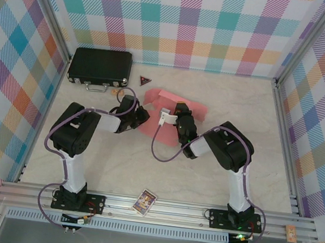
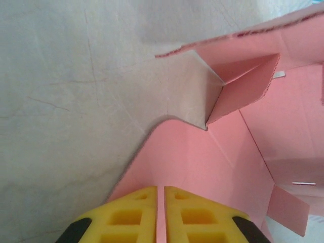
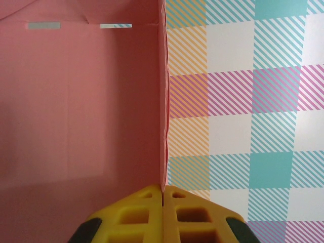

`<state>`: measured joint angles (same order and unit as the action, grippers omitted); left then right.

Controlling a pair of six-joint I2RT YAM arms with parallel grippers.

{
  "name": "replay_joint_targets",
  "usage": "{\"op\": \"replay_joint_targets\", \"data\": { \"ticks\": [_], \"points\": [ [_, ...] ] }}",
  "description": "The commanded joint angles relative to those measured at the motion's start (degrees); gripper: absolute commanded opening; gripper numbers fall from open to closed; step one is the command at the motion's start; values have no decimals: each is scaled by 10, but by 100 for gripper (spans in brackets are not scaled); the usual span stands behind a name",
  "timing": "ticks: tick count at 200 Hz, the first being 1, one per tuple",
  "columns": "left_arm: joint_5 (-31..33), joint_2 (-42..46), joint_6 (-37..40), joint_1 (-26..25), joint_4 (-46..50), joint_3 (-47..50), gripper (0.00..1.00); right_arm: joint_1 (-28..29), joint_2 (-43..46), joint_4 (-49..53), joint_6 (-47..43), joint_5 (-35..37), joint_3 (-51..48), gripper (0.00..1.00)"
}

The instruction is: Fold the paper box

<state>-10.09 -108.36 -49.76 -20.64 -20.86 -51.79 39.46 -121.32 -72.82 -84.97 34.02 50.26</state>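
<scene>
The paper box (image 1: pixel 168 101) is a pink flapped card sheet, partly raised, in the middle of the table. In the left wrist view the paper box (image 2: pixel 202 157) is partly folded, with two small flaps and a long panel standing up. My left gripper (image 2: pixel 161 188) points down over its near corner, its yellow fingers drawn together to a thin slit. Whether the tips touch the card I cannot tell. My right gripper (image 3: pixel 163 188) is shut on the edge of an upright pink panel (image 3: pixel 81 106), seen edge-on against the plaid wall. From above, the left gripper (image 1: pixel 144 116) and right gripper (image 1: pixel 180 109) flank the sheet.
A black hard case (image 1: pixel 99 66) with metal latches lies at the back left. A small dark triangular piece (image 1: pixel 145 81) sits beside it. A picture card (image 1: pixel 145 202) rests on the front rail. Plaid walls (image 1: pixel 187 23) close in three sides of the marble-look table (image 1: pixel 114 169).
</scene>
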Motion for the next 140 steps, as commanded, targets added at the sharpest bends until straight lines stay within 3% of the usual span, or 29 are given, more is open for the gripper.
{"op": "replay_joint_targets", "data": {
  "ticks": [1,59,111,140],
  "points": [
    [11,49,1,23,14,5,15,4,6,21,-3,0,-10,0],
    [29,79,84,75,126,-69,21,3,6,18,-6,0,-6,0],
    [41,-19,134,93,202,-197,25,3,10,16,-9,-3,-5,0],
    [-2,-92,160,93,241,-296,32,4,12,16,-10,-8,-10,0]
  ]
}}
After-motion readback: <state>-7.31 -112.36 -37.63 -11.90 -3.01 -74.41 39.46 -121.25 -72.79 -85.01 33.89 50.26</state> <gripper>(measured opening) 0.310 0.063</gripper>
